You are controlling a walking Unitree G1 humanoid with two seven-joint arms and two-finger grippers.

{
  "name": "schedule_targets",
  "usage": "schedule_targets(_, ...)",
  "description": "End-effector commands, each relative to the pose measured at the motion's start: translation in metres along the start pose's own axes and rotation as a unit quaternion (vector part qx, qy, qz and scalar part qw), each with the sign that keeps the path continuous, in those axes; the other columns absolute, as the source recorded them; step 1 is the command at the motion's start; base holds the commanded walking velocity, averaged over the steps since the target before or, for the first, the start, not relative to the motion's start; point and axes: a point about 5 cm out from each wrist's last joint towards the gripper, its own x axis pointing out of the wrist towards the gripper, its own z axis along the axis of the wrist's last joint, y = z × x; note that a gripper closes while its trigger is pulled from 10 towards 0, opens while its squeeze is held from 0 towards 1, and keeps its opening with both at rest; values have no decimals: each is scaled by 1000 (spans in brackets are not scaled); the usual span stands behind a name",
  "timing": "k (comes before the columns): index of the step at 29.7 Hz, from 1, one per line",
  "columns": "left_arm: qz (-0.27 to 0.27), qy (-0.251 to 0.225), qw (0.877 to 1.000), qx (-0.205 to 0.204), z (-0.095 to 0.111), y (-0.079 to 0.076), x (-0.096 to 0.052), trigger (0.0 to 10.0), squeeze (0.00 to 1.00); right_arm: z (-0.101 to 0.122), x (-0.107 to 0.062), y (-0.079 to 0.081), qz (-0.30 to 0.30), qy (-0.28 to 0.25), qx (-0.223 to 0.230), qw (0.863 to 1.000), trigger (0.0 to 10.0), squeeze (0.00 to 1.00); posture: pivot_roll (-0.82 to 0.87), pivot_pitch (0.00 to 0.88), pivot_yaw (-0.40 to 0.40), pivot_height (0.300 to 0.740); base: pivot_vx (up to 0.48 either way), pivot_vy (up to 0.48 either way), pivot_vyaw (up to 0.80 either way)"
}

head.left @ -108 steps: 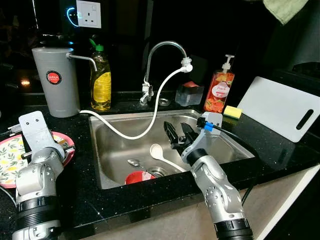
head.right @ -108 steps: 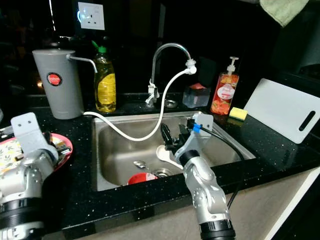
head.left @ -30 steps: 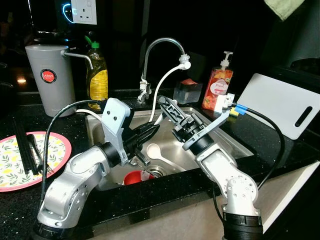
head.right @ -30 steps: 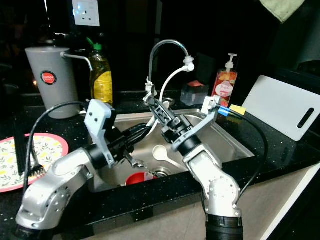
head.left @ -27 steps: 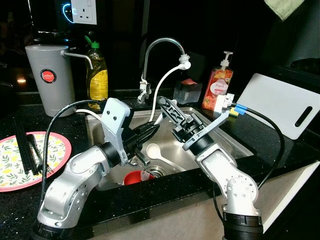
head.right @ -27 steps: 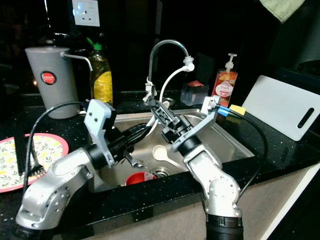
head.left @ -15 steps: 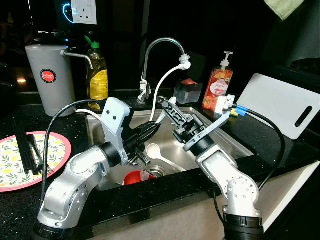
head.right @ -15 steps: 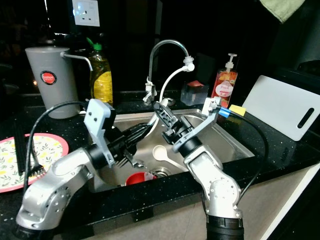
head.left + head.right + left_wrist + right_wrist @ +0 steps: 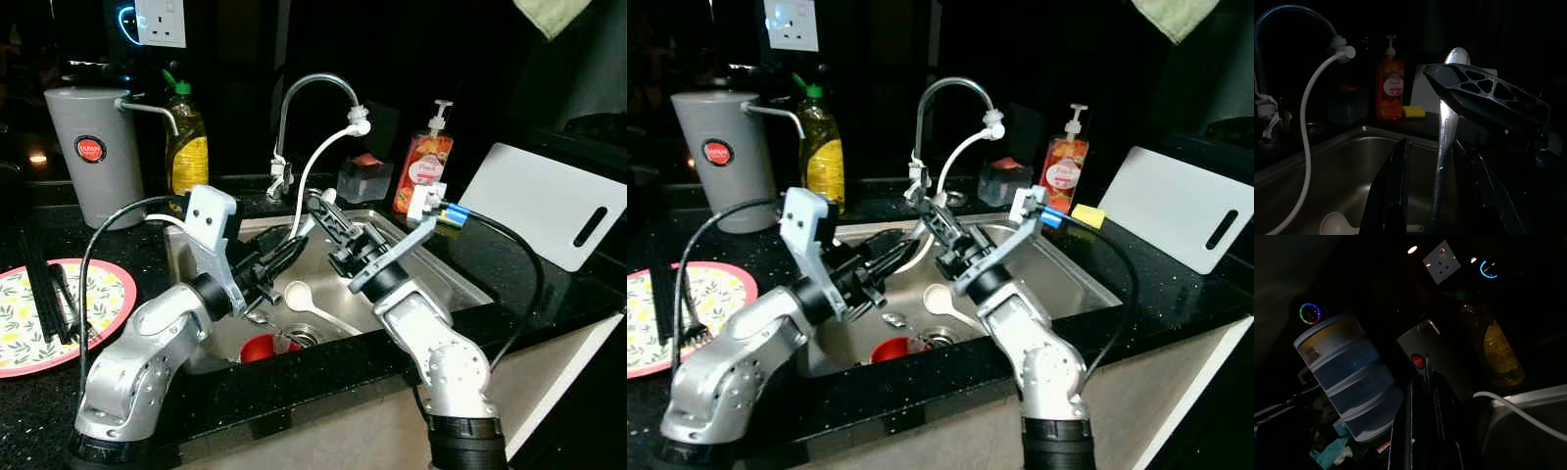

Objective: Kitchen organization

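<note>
The left tool (image 9: 279, 257) has its fingers open around one metal spoon (image 9: 1444, 142), and the right tool (image 9: 328, 217), fingers nearly closed, grips its other end. Below them in the sink (image 9: 431, 264) lie one white ladle (image 9: 299, 295), another spoon (image 9: 893, 320) and one red cup (image 9: 257, 348).

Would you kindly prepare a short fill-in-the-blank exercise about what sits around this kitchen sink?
The white spoon lies inside the ____.
The white hose hangs from the ____.
The black chopsticks rest on the flowered ____.
The right tool grips a metal ____.

Missing words: sink; tap; plate; spoon
</note>
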Motion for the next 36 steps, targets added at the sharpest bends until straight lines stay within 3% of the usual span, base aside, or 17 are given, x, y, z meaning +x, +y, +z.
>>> schedule_targets(1, 1, -66, 998, -3, 24, 2, -2, 10000, 0, -4, -8, -44, -126, -11, -5, 992, 10000, 0, -44, 0, -105, 740, 0, 0, 0)
schedule_targets(2, 1, -66, 998, -3, 24, 2, -2, 10000, 0, -4, -8, -44, -126, -11, -5, 992, 10000, 0, -44, 0, -105, 740, 0, 0, 0)
schedule_targets(3, 7, -73, 997, -9, 27, 5, -4, 10000, 0, -4, -6, -57, -162, -26, 0, 986, 10000, 0, -39, 0, -107, 740, 0, 0, 0)
schedule_targets(6, 9, -73, 997, -10, 27, 5, -4, 10000, 0, -4, -6, -59, -166, -29, 1, 986, 10000, 0, -39, 0, -107, 740, 0, 0, 0)
schedule_targets(10, 24, -80, 996, -17, 29, 10, -8, 10000, 0, -10, -15, -91, -273, -19, -48, 961, 10000, 0, -34, 0, -112, 740, 0, 0, 0)
schedule_targets(18, 42, -64, 997, -17, 24, 13, -9, 10000, 0, -26, -20, -105, -300, 4, -42, 953, 10000, 0, -31, 0, -114, 740, 0, 0, 0)
schedule_targets(19, 43, -63, 997, -17, 23, 13, -9, 10000, 0, -28, -21, -106, -302, 5, -44, 952, 10000, 1000, -32, 0, -114, 740, 0, 0, 0)
schedule_targets(21, 44, -60, 997, -18, 22, 13, -9, 10000, 0, -28, -20, -105, -296, 0, -53, 954, 10000, 1000, -30, 0, -114, 740, 0, 0, 0)
schedule_targets(23, 47, -57, 997, -19, 20, 13, -9, 10000, 0, -18, -14, -90, -241, -21, -78, 967, 10000, 1000, -30, 0, -113, 740, 0, 0, 0)
schedule_targets(24, 48, -54, 997, -18, 19, 13, -9, 10000, 0, -14, -11, -83, -218, -29, -82, 972, 10000, 467, -33, 0, -112, 740, 0, 0, 0)
schedule_targets(25, 50, -52, 997, -17, 19, 14, -9, 10000, 0, -10, -9, -77, -202, -35, -85, 975, 10000, 0, -33, 0, -112, 740, 0, 0, 0)
schedule_targets(31, 84, -42, 996, -13, 15, 23, -9, 10000, 0, 3, -4, -50, -135, -47, -148, 979, 10000, 0, -38, 0, -108, 740, 0, 0, 0)
schedule_targets(35, 178, 4, 984, 22, 5, 47, -13, 10000, 0, 5, -7, -41, -121, -51, -165, 978, 10000, 0, -39, 0, -105, 740, 0, 0, 0)
schedule_targets(36, 215, 24, 976, 41, 0, 56, -16, 10000, 0, 2, -10, -41, -124, -46, -171, 976, 10000, 0, -38, 0, -104, 740, 0, 0, 0)
